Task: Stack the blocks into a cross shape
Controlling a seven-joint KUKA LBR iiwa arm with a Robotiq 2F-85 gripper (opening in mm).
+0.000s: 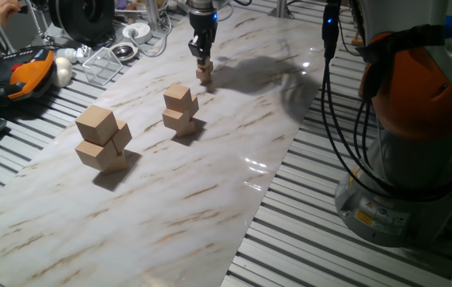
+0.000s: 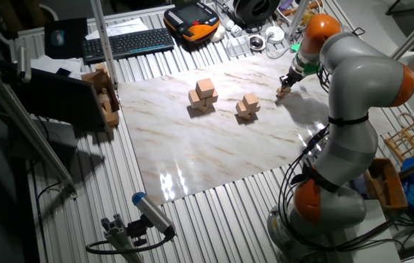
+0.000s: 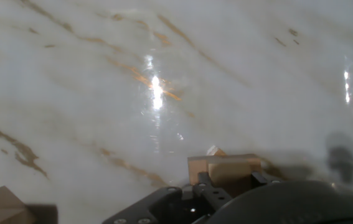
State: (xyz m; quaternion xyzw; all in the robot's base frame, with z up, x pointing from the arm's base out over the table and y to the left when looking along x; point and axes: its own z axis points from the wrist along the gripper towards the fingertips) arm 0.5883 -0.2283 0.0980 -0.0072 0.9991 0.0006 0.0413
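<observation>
Bench: a white marble-patterned bench [image 1: 233, 199] with brown veins, lying on a ribbed metal surface.
Arm: a grey and orange robot arm [image 2: 353, 95] reaches over the far edge of the bench in one fixed view.
End effector: the black two-finger end effector [image 1: 202, 57] points straight down near the far edge of the bench; its fingers are closed onto a tiny wooden cube, seen between them in the hand view [image 3: 226, 177].
Blocks: the tiny light-tan wooden cubes [image 1: 205, 74] form a small stack right under the end effector, near the far edge of the bench; the same stack shows in the other fixed view [image 2: 282, 91]. The exact number of cubes is too small to tell.
Held cube: the topmost tiny cube [image 3: 229, 169] sits in the fingers, touching the tiny cubes below it.
Medium stack: medium tan wooden cubes [image 1: 180, 110] stacked in a cluster near the middle of the bench, well apart from the end effector.
Large stack: large tan wooden cubes [image 1: 103, 139] stacked in a cluster near the left edge of the bench in one fixed view.
Beyond the bench: a black keyboard [image 2: 128, 44] lies past the far edge in the other fixed view.
</observation>
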